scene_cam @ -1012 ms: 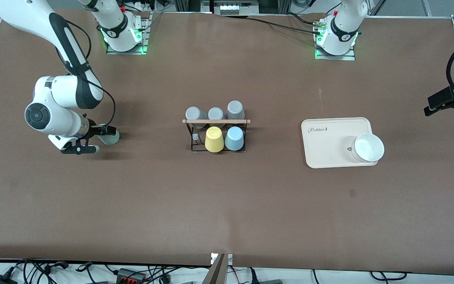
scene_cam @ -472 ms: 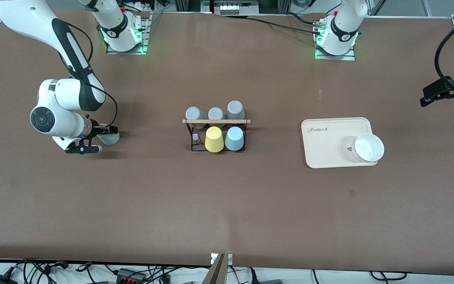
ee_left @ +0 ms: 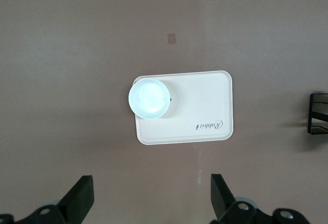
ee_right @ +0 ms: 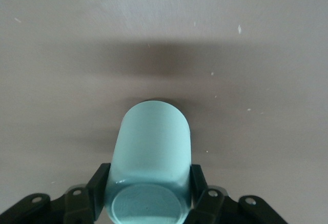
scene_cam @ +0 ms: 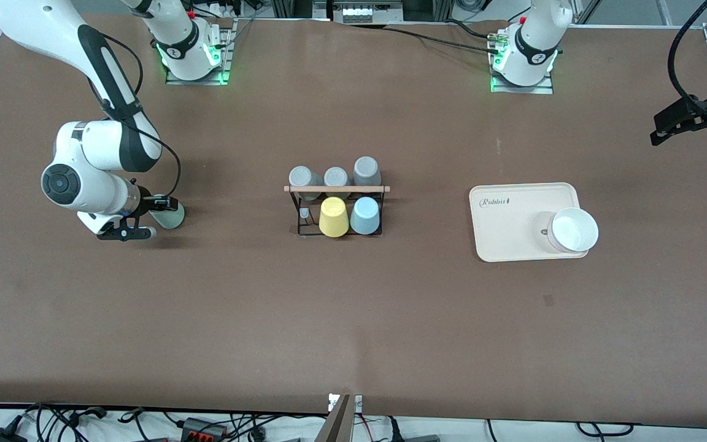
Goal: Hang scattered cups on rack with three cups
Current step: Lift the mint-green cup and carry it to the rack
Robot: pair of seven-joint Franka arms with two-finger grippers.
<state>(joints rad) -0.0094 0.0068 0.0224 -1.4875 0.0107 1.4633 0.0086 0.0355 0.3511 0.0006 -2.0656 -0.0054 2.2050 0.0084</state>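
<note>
The pale mint-green cup (scene_cam: pixel 173 216) (ee_right: pixel 151 147) stands upside down on the table at the right arm's end. My right gripper (scene_cam: pixel 148 217) (ee_right: pixel 148 185) is shut on it, one finger (ee_right: pixel 100 183) pressed to each flank, with the cup's base toward the wrist. The black wire rack (scene_cam: pixel 336 189) with its wooden rod stands mid-table. A light blue cup (scene_cam: pixel 364 215) and a yellow cup (scene_cam: pixel 333 217) hang on its nearer side. My left gripper (scene_cam: pixel 689 124) (ee_left: pixel 151 196) is open and empty, high over the left arm's end of the table.
Three grey cups (scene_cam: pixel 336 177) sit on the rack's side toward the bases. A cream tray (scene_cam: pixel 513 215) (ee_left: pixel 205 106) lies between the rack and the left arm's end, with a white bowl (scene_cam: pixel 572 230) (ee_left: pixel 148 98) on its corner.
My right gripper's fingers have closed onto the mint-green cup. The left arm has drifted toward the robots' bases, still open.
</note>
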